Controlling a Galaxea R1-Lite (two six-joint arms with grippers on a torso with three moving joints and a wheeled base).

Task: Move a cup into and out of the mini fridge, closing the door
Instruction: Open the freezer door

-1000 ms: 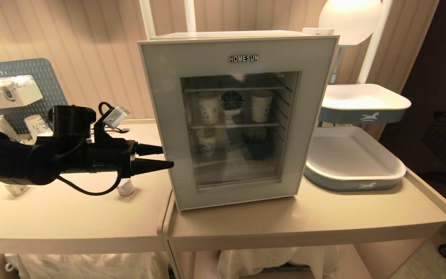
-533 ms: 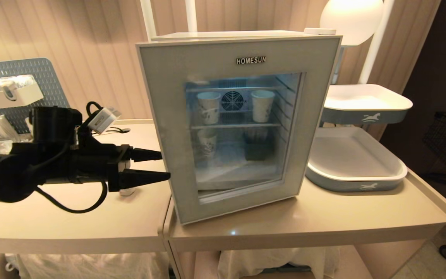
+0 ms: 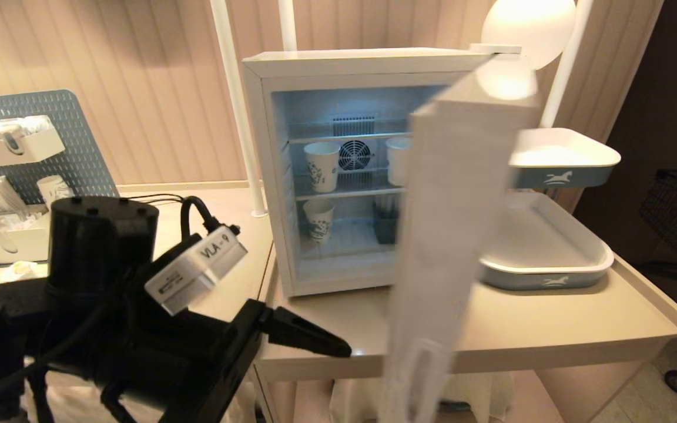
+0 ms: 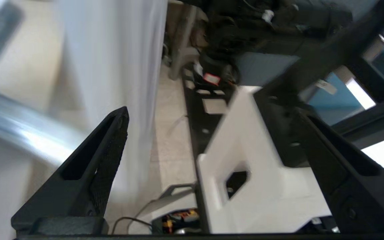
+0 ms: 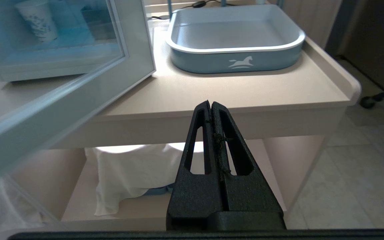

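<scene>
With its door (image 3: 456,235) swung wide toward the camera and seen nearly edge-on, the mini fridge (image 3: 338,64) stands on the beige table (image 3: 550,317), interior lit pale blue.

Contents, head view: middle wire shelf, printed paper cup (image 3: 321,166) left of the rear fan (image 3: 354,155), second paper cup (image 3: 397,160) right of it and partly hidden by the door edge. Lower level, third printed cup (image 3: 319,219) at left, dark container (image 3: 385,226) at right, details too dim to tell.

Left gripper (image 3: 315,343): low in the foreground before the table's front edge, left of the door's free edge, fingers spread wide, holding nothing. Its wrist view shows both black fingers (image 4: 102,160) far apart, with the white door panel blurred beside one of them; contact cannot be told.

Right gripper (image 5: 211,110): parked above table height, in front of the table's edge, fingers pressed together, nothing between them.

Other items: blue-and-white tray with horse emblem (image 3: 550,276) on the table just right of the fridge; a matching tray (image 3: 567,170) raised above it; grey-blue pegboard with white holders (image 3: 33,123) at far left; white cloth (image 5: 132,173) on the shelf under the table.
</scene>
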